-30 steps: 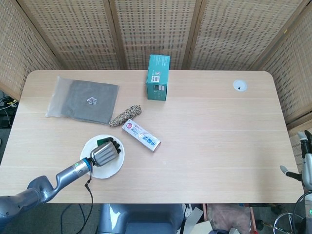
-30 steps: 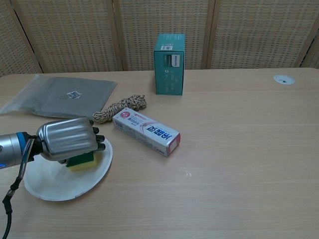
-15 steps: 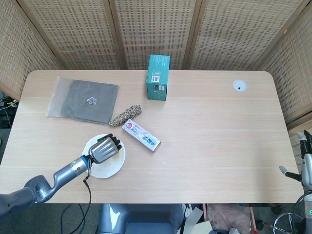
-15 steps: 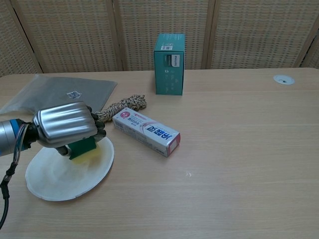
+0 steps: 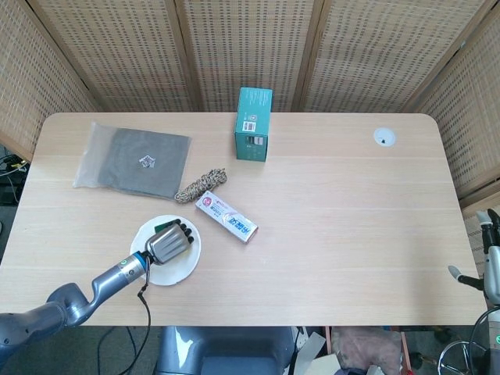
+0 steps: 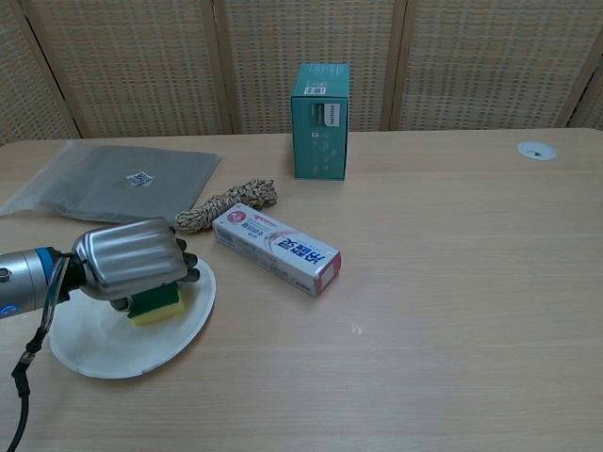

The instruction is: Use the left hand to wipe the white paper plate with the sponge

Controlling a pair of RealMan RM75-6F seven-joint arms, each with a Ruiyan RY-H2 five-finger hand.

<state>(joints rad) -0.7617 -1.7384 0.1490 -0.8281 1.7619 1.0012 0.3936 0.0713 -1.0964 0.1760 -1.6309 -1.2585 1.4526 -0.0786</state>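
The white paper plate (image 5: 180, 267) (image 6: 104, 344) lies near the table's front left edge. My left hand (image 5: 166, 244) (image 6: 129, 260) is over its far side, knuckles up, gripping a yellow-and-green sponge (image 6: 155, 302) (image 5: 165, 227) and pressing it down on the plate. The fingers curl around the sponge's top. My right hand (image 5: 488, 258) shows only at the right edge of the head view, off the table; its fingers are too small to read.
A toothpaste box (image 5: 226, 217) (image 6: 275, 249) lies just right of the plate. A coil of rope (image 5: 201, 185) (image 6: 227, 204) sits behind the plate. A grey bagged cloth (image 5: 134, 159) (image 6: 108, 179) is at the back left, a teal box (image 5: 254, 123) (image 6: 320, 121) stands at the back centre.
The left hand, raised and tilted with the sponge half a second ago, has come back down and presses the sponge flat on the plate. The plate shifted slightly.
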